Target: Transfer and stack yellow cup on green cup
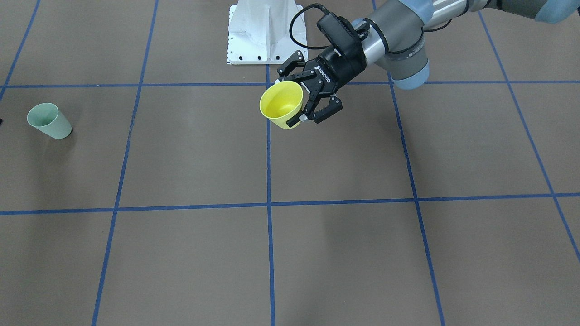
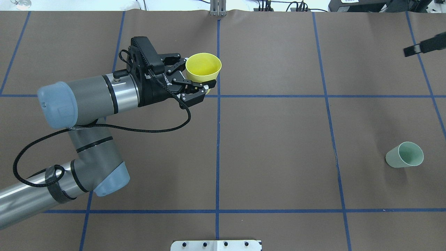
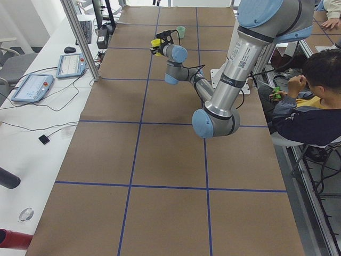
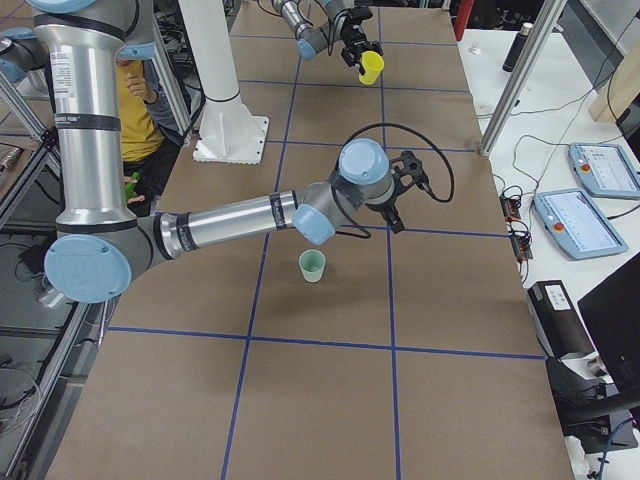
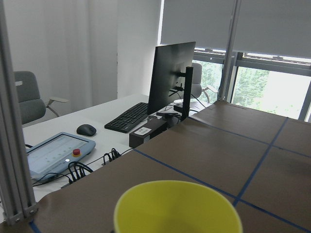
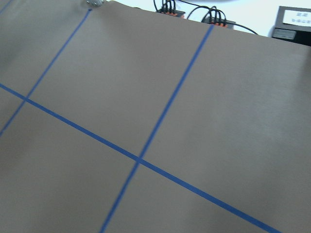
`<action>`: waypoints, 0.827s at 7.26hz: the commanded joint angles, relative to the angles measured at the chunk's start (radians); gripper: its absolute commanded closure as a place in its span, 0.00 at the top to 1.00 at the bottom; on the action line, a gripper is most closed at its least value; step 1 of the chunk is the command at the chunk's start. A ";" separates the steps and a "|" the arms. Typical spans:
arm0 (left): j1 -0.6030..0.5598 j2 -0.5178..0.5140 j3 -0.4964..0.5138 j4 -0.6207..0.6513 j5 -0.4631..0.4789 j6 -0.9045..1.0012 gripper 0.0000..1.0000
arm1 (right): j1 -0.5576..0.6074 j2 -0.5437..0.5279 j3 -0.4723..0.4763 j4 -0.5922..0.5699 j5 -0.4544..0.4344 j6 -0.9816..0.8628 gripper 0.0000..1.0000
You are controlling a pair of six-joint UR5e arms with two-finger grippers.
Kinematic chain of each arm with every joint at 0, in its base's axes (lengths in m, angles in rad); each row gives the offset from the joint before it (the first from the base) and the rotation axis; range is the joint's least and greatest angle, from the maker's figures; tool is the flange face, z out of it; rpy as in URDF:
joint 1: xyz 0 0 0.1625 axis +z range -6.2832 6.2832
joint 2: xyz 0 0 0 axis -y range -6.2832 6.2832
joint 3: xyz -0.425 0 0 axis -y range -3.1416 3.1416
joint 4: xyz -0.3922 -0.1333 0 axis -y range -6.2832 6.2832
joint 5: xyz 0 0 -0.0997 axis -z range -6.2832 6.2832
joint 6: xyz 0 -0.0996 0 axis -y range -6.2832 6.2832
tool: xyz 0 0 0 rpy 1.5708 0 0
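**Front view:** left gripper (image 1: 292,100) clamped on yellow cup (image 1: 280,103), jaws pinching across its outer wall. Cup is aloft over table (image 1: 344,253). Green cup (image 1: 49,121) stands mouth up, well apart. Risk: tapered, slick wall could slide out of the pinch en route. Gripper body lettering reads "ROBOTIQ".

**Overhead:** same hold. Green cup is on the far right half. Risk: if a hand-over is needed, a mistimed release drops the cup.

**Left side view:** both cups tiny. White label (image 3: 242,56) on near arm is illegible.

**Right side view:** right gripper (image 4: 398,195) is near green cup, jaw state cannot tell. Risk: light cup tips if nudged.

**L wrist cam:** yellow rim only, no text legible.

**R wrist cam:** blue tape (image 6: 160,116) on table, no cup. Corner label (image 6: 295,17) unreadable.
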 commanded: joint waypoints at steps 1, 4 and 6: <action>0.022 0.003 0.006 -0.005 0.001 0.008 0.07 | -0.180 0.212 0.003 -0.124 -0.077 0.305 1.00; 0.034 0.005 0.055 -0.089 0.001 0.216 0.07 | -0.271 0.372 0.029 -0.337 -0.093 0.396 1.00; 0.022 0.002 0.051 -0.111 -0.111 0.319 0.08 | -0.350 0.446 0.040 -0.414 -0.132 0.458 1.00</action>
